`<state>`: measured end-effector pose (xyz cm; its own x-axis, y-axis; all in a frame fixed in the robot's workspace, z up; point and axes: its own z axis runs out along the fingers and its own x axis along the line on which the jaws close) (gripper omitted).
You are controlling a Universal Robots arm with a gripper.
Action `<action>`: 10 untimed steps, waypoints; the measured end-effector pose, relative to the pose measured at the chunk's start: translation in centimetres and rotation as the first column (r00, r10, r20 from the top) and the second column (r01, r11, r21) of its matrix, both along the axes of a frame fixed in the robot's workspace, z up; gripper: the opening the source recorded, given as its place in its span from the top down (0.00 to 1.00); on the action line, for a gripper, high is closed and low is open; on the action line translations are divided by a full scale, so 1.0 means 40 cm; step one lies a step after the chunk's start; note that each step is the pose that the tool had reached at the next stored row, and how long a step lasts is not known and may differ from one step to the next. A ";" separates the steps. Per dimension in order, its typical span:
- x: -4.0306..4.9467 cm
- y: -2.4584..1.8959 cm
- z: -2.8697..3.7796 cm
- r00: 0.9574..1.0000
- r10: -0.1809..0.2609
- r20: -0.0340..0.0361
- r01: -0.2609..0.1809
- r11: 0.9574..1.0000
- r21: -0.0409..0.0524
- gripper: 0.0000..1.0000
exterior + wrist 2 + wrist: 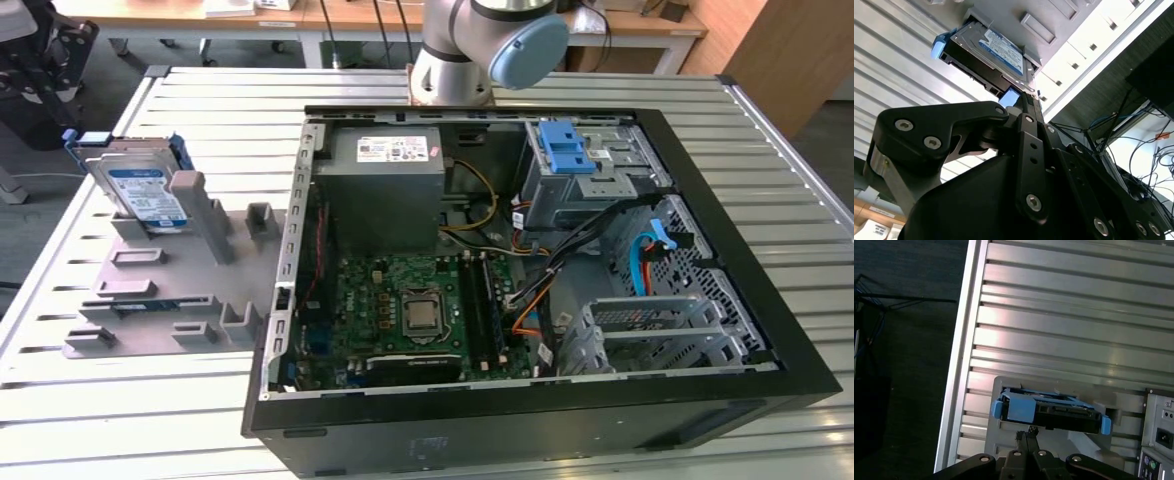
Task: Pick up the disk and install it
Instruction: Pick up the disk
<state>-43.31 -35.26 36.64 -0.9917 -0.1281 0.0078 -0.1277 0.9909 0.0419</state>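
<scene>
The disk (144, 190) is a silver hard drive with a blue-and-white label in a blue carrier bracket. It stands on edge in a slot of the grey holder (174, 285) at the exterior view's left. In both wrist views the disk (991, 50) (1054, 410) lies just beyond the fingertips. My gripper (1027, 434) (1029, 97) hangs over it with the fingers shut together, holding nothing and not touching the drive.
An open black computer case (747, 250) lies on the slatted metal table (200, 100). Inside are a grey power supply (380, 175), a green motherboard (414, 310) and a grey drive cage with a blue latch (574, 150). The table edge (956, 365) runs beside the holder.
</scene>
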 end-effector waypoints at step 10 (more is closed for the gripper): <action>-0.001 0.000 0.000 0.998 0.067 0.000 -0.067 0.998 0.000 0.89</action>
